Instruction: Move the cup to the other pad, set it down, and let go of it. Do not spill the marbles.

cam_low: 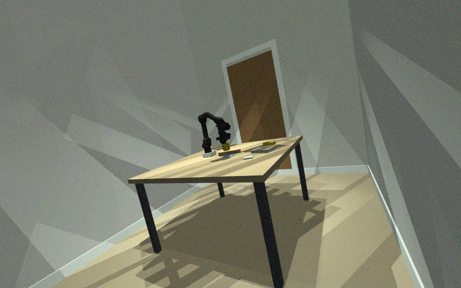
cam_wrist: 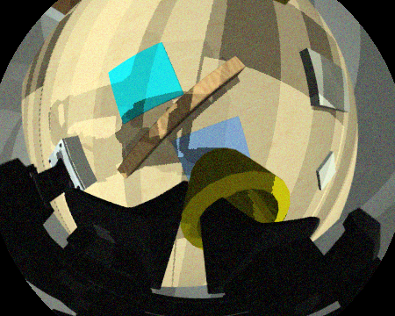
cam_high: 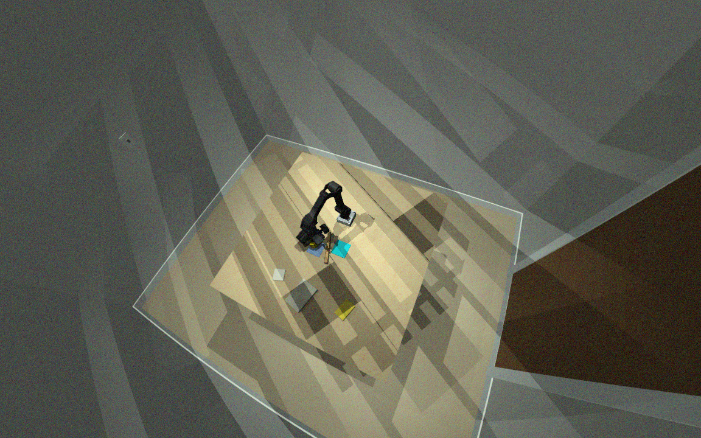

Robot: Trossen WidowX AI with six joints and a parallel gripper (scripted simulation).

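One cup (cam_wrist: 235, 193), two pads (cam_wrist: 147, 81)

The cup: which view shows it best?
The wrist view: the yellow cup is large and clear, clamped in the gripper above the blue pad. Exterior shows it tiny; in top, the arm hides it.

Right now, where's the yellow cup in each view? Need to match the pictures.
Top: mostly hidden under the tool; a yellow sliver at the arm's tip, cup, just left of the wooden bar.
Exterior: below the tool, mid-table, cup.
Wrist: lower centre, cup gripped, tilted, above the pale blue pad.
Shared landmark: the wooden bar, between the blue pad and the cyan pad.
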